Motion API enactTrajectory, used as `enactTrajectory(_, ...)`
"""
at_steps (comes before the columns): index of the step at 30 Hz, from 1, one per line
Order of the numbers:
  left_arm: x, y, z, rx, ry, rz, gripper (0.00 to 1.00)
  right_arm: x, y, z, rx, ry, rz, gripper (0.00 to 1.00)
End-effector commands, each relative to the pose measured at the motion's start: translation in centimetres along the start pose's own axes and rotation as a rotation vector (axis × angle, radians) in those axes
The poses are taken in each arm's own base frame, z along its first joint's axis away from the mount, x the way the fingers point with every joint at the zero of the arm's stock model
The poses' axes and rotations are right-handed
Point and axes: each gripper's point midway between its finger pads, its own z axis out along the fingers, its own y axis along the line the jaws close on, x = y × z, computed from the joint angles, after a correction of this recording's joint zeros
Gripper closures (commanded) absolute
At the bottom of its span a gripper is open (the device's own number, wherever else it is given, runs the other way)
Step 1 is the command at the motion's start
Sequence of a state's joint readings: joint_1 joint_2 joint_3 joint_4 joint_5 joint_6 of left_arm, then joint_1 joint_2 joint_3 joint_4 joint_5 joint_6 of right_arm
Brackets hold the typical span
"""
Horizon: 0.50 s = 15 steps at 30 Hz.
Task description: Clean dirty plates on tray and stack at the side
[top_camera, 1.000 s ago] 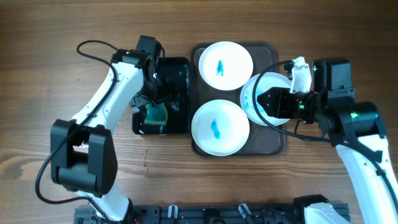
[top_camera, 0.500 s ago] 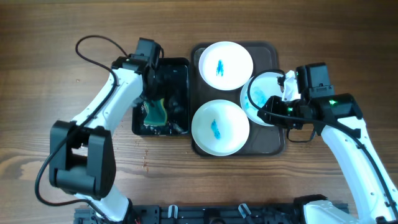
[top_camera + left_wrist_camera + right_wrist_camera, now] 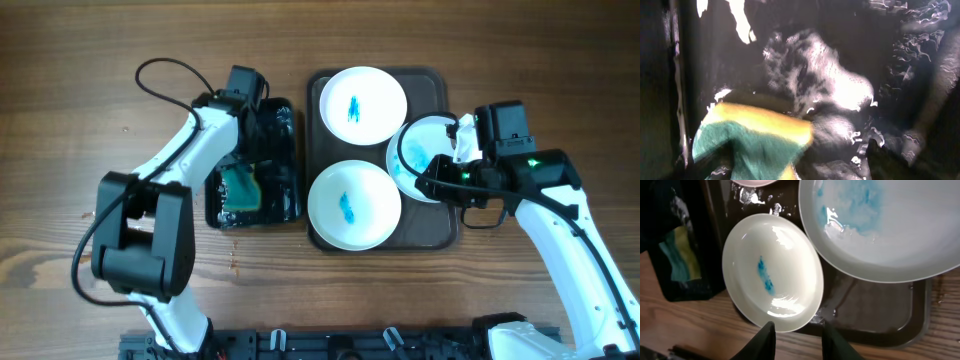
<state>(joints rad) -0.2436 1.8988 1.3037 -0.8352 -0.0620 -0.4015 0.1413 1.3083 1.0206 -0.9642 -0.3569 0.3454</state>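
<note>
Overhead: the tray (image 3: 445,235) sits mid-table. On it, the top plate (image 3: 362,103) and lower plate (image 3: 354,205) carry 1 teal streak each; the right plate (image 3: 420,148), smeared teal, lies at the tray's right side. The right gripper (image 3: 430,186) hovers at that plate's lower edge. The left gripper (image 3: 247,140) reaches into the basin (image 3: 292,150) above the sponge (image 3: 240,187)

Left wrist: sponge (image 3: 755,135) in rippling water (image 3: 830,85); whether this gripper is parted or closed cannot be told

Right wrist: fingers (image 3: 766,341) apart, nothing between, beside the lower plate (image 3: 772,272); right plate (image 3: 890,230) upper right
</note>
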Motion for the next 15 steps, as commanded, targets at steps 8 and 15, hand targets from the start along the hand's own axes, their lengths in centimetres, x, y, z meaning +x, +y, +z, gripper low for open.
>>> enactTrajectory(8,5.3,3.2,1.2,-0.099,0.123,-0.13,0.42,1.8,2.1,0.7,-0.084,0.075,-0.209,0.64)
enactTrajectory(15,5.8,3.5,2.6,-0.075,0.088,-0.075,0.96,2.7,-1.2,5.7,0.033,0.13,-0.074,0.64)
